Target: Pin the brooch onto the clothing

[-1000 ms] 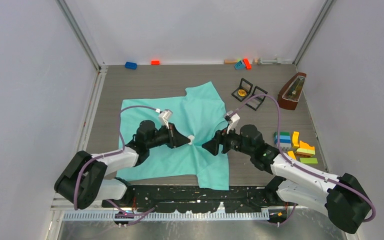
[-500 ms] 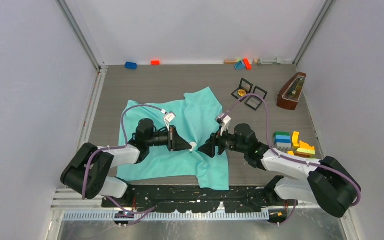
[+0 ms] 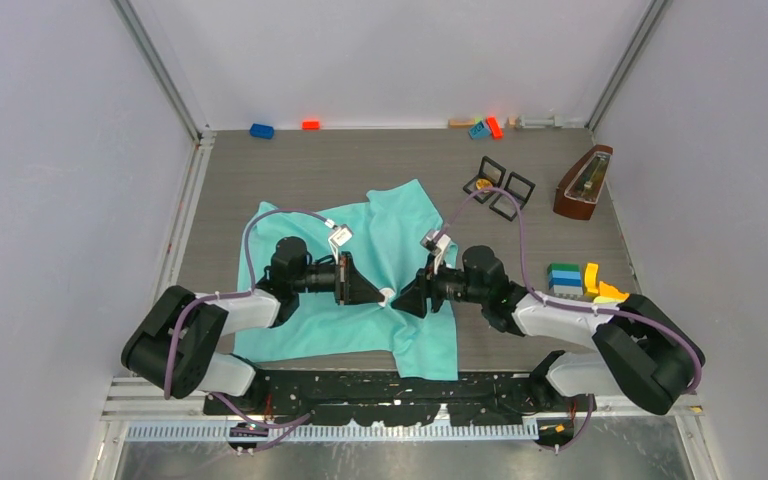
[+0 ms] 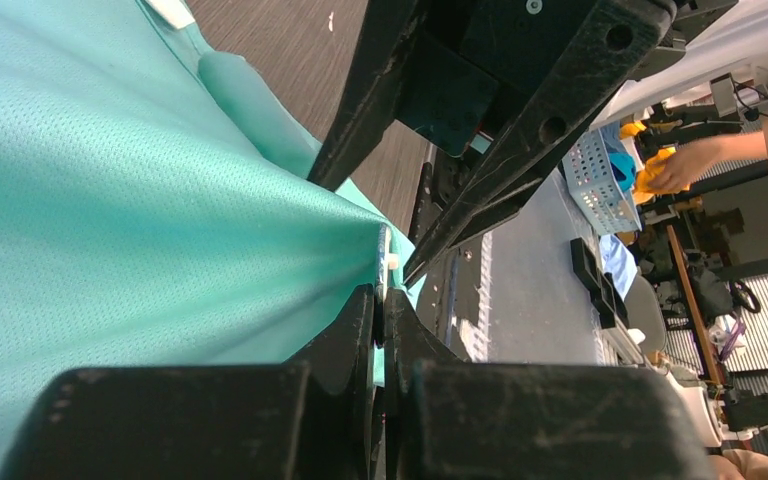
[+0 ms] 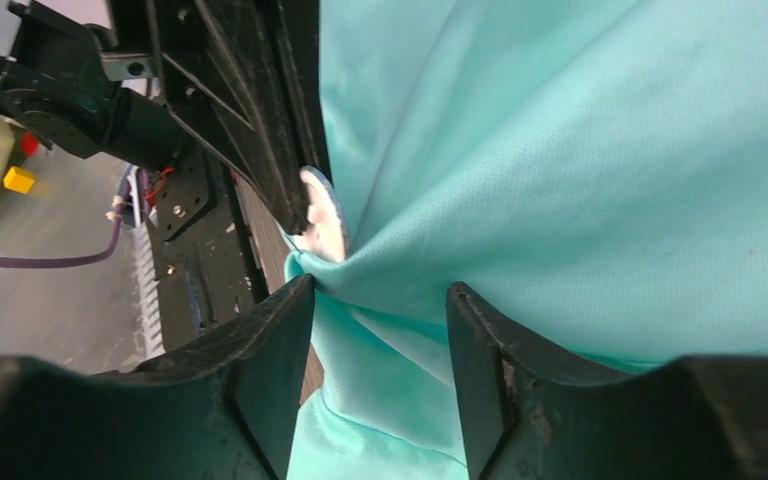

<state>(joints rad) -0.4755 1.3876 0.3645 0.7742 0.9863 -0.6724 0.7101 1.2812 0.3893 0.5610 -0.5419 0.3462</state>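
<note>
Left claw [image 3: 383, 293] is pinching brooch [image 5: 325, 215] against clothing [image 3: 400, 225]; right claw [image 3: 401, 301], spread, is straddling it; black case [image 3: 491, 163] holding gold disc [image 3: 483, 185].

The shirt [image 3: 390, 220], plain turquoise-green in a fine mesh weave, lay spread out but rumpled, one corner folded over at the far side. Near its middle the cloth was drawn up into a tight, creased peak. The brooch [image 5: 322, 215], a small white round disc, stood on edge against that peak.
</note>
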